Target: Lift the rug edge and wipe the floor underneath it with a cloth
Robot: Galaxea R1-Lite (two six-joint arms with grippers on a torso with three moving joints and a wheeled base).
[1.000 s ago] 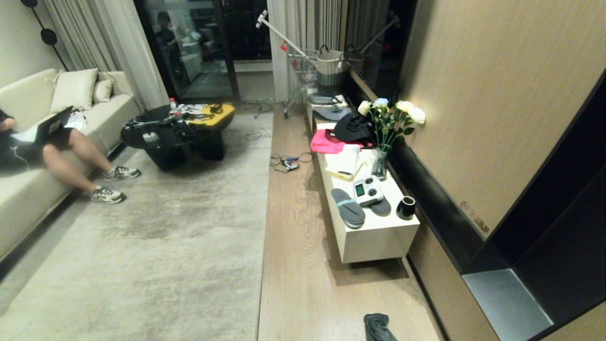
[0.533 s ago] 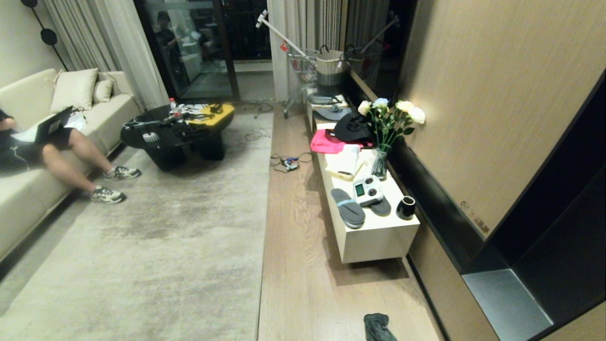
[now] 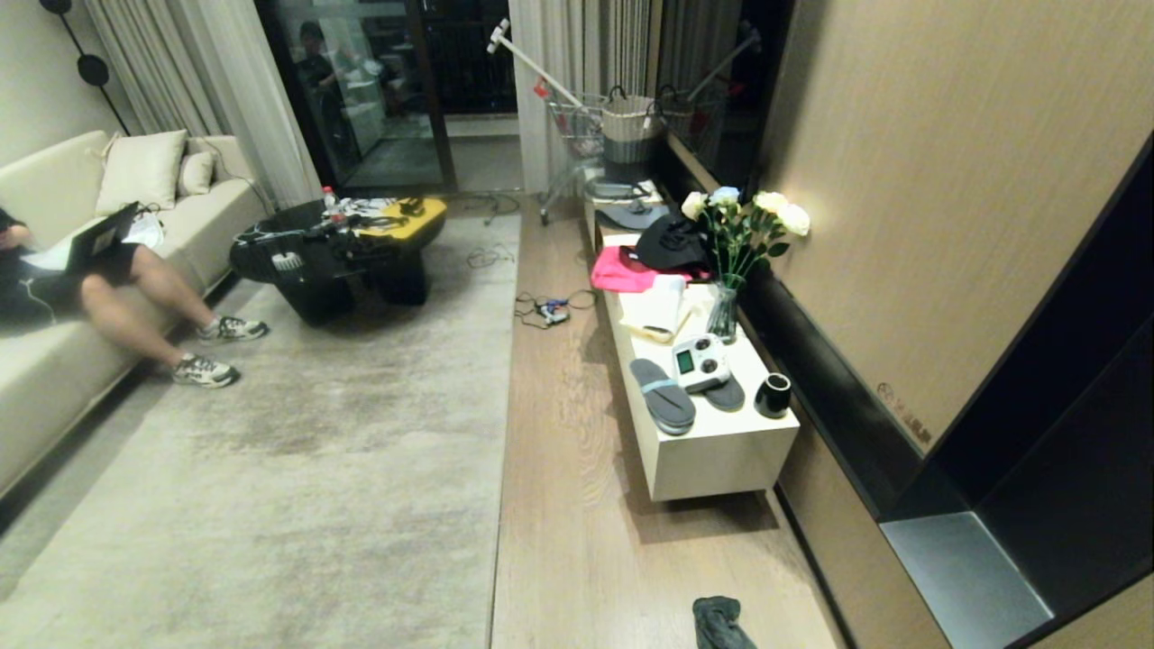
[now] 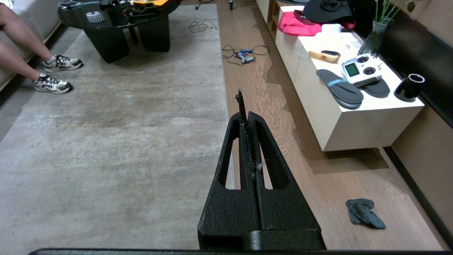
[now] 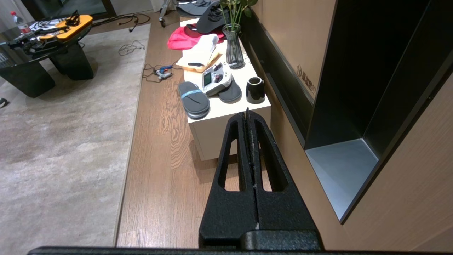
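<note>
A small logo with several characters [image 5: 306,78] is printed low on the wood-look wall panel [image 5: 297,32], beside the black ledge behind the white cabinet [image 5: 226,117]; the characters are too small to read.

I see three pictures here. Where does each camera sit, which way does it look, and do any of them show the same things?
Head view: high up, looking down the room along the rug edge; no arm shows.
Left wrist view: behind the left gripper, jaws shut, aimed over rug and floor.
Right wrist view: behind the right gripper, jaws shut, aimed at the white bench.
Shared: head and left wrist views both show the cloth; all show the slippers.
</note>
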